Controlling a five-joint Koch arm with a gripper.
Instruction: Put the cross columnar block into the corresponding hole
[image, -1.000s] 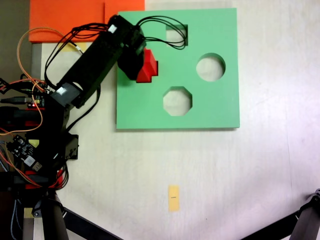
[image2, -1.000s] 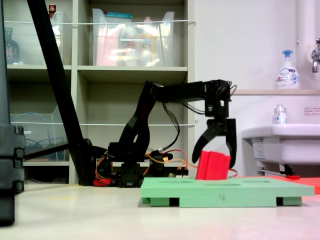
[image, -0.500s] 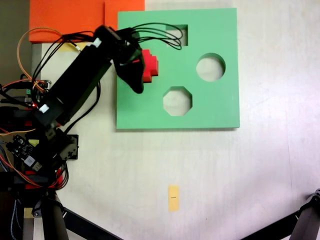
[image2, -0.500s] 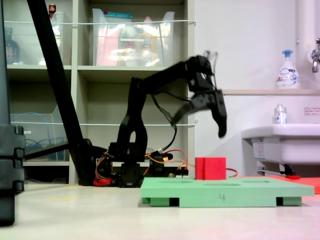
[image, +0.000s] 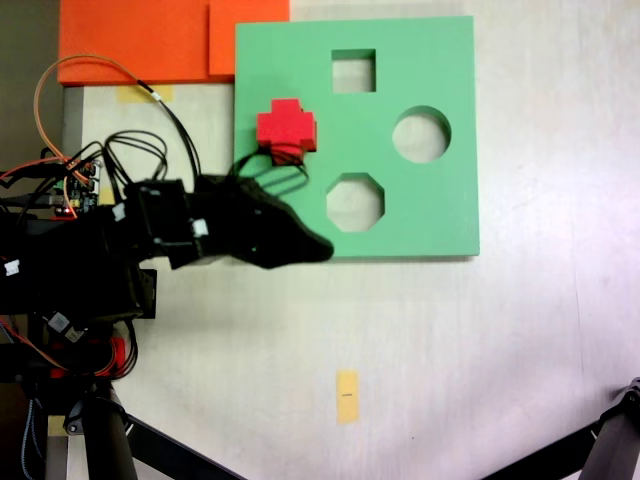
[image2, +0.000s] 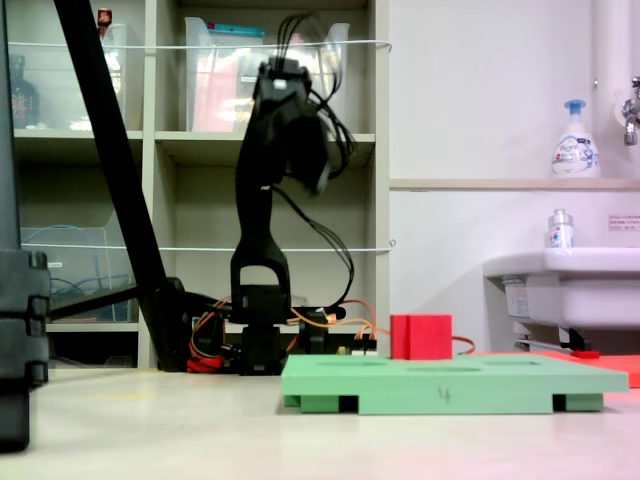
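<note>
Nearest the side-on fixed view, the green foam board (image2: 455, 384) lay flat on the pale table (image2: 150, 430), w/ the cross columnar block (image2: 421, 337) standing upright on it, top well above the board surface. From above, the block (image: 286, 128) sat in the corresponding hole (image: 287, 152) at the board's (image: 430, 215) upper left, plus outline lined up w/ the cutout; nothing touched it. Square cutout (image: 354, 71), round cutout (image: 421, 134) and octagonal cutout (image: 354, 201) were open. Yellow tape strip (image: 347, 396) lay on the table (image: 520, 340), well apart from the board. Behind the board, the arm was folded up tall over its base, gripper (image2: 312, 160) raised high, far from the block; in the top view the gripper (image: 305, 247) hung over the board's lower-left edge. Jaws: blurred, can't tell if apart or closed. Farther back: shelving (image2: 200, 150), a sink (image2: 560, 280), a soap bottle (image2: 574, 140).
</note>
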